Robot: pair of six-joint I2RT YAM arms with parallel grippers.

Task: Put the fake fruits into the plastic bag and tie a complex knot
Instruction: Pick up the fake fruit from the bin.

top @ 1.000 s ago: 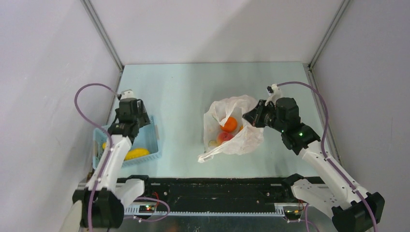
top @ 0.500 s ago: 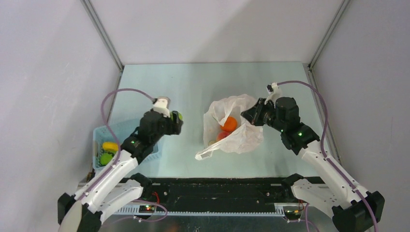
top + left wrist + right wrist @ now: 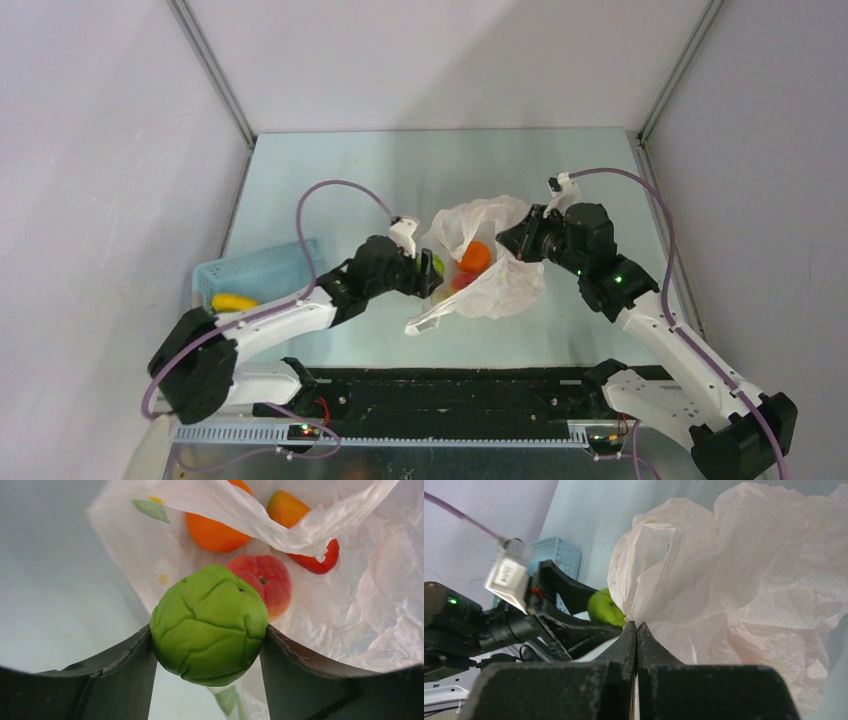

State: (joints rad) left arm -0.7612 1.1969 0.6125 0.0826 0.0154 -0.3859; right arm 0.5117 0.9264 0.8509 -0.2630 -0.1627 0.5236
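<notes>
At the left rim of the plastic bag (image 3: 497,288), mid-table, the L gripper (image 3: 435,272) is clamping a wrinkly green fruit (image 3: 210,625) betw. both fingers. R gripper (image 3: 637,631) is pinching the bag's right edge, jaws together on plastic. Inside, an orange fruit (image 3: 476,256) & a peach one (image 3: 267,580) are lying. Far left, a yellow fruit (image 3: 233,301) is sitting in the blue basket (image 3: 262,268).

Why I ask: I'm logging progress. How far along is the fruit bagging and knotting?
Done: an orange fruit, a peach and a red piece lie inside the plastic bag. In hand: the left jaws grip a green fruit at the bag's mouth, while the right jaws, shut, pinch the bag's edge. Left: a yellow fruit sits in the blue basket, and no knot is tied.
</notes>
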